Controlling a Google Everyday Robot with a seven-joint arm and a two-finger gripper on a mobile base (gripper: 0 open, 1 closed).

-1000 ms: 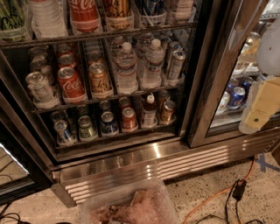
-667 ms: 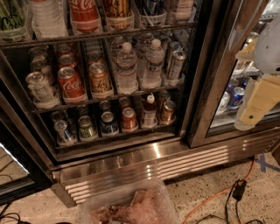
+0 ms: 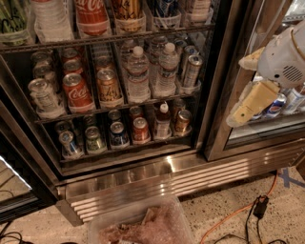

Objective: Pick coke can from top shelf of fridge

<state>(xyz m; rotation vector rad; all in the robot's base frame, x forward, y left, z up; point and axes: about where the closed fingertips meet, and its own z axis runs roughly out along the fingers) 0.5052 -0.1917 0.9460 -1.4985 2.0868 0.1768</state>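
Observation:
The fridge (image 3: 143, 176) stands open in front of me, with dark wire racks and a ribbed steel base. The coke can (image 3: 90, 16), red with white script, stands on the top shelf (image 3: 119, 35) at the upper left of centre; its top is cut off by the picture's edge. An orange-gold can (image 3: 125, 9) stands right of it. Smaller-looking red Coke cans (image 3: 77, 91) stand on the rack below. My gripper (image 3: 252, 102), white with pale yellow parts, hangs at the right in front of the neighbouring glass door, well right of and below the coke can, holding nothing.
Water bottles (image 3: 138, 74) and more cans fill the lower racks. A dark door post (image 3: 221, 86) stands between the gripper and the shelves. A clear plastic bin (image 3: 143, 224) lies on the floor in front. An orange cable (image 3: 238, 214) runs across the floor at the right.
My gripper has moved left and slightly up, closer to the door post. The cans and bottles have not moved.

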